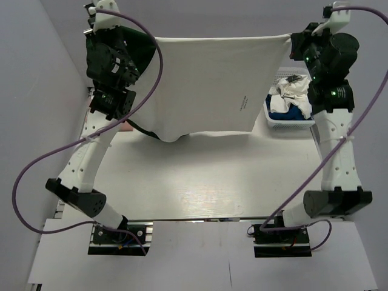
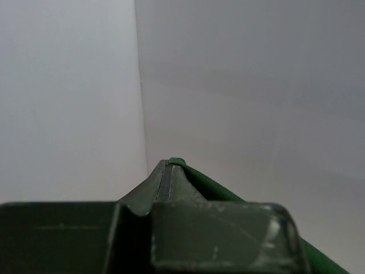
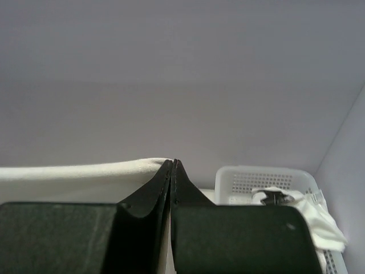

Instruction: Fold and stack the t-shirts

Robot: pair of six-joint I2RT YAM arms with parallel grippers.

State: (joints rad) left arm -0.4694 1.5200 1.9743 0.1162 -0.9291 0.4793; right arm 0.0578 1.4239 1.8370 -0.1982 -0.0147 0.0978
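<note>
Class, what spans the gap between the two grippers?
A white t-shirt, pulled taut from left gripper to right gripper, clearest in the top external view.

The white table (image 1: 200, 182) fills the lower middle of my overhead view, smooth and matte, with a soft patch of glare near its centre. At the right edge of that view, a little above the middle, a white plastic basket (image 1: 290, 123) sits on the table. From my right wrist it shows in the lower right, its wall pierced with rows of small holes. A small dark object (image 1: 293, 77) lies in it, too small for me to name. Pale grey walls (image 1: 36, 73) close the scene.
</note>
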